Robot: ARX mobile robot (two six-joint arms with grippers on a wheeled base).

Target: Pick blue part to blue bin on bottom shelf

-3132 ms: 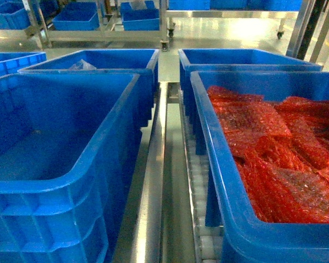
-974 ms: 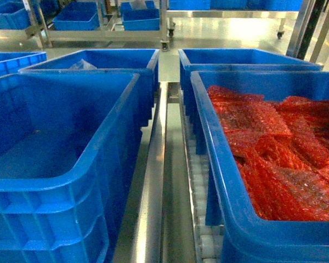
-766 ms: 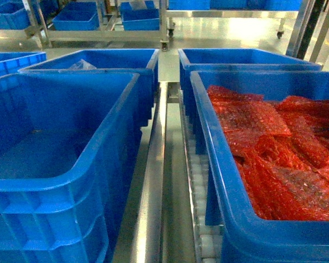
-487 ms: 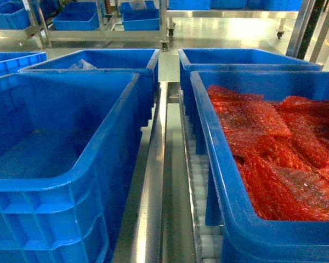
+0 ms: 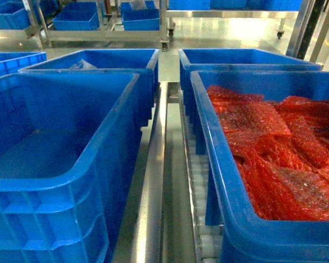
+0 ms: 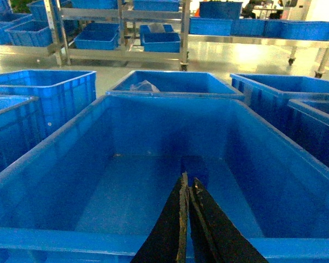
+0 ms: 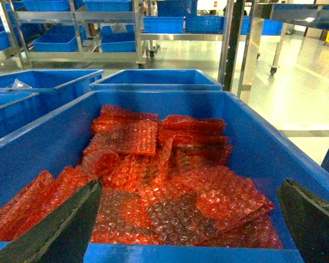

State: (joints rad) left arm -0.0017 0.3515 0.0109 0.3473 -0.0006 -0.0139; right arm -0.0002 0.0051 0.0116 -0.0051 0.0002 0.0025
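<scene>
Red bubble-wrap bags (image 7: 164, 181) fill the blue bin (image 7: 252, 131) ahead of the right gripper (image 7: 189, 219); their contents are hard to make out, and no blue part can be picked out in them. Right fingers (image 7: 60, 230) spread wide, cut off at the frame's bottom edge, holding nothing. Left gripper (image 6: 187, 189): fingers pressed together, nothing between them, poised over the blue bin (image 6: 55, 148) with a dark blue part in it. Bottom shelf (image 5: 153, 181) shows only as steel rail and white rollers between bins.
</scene>
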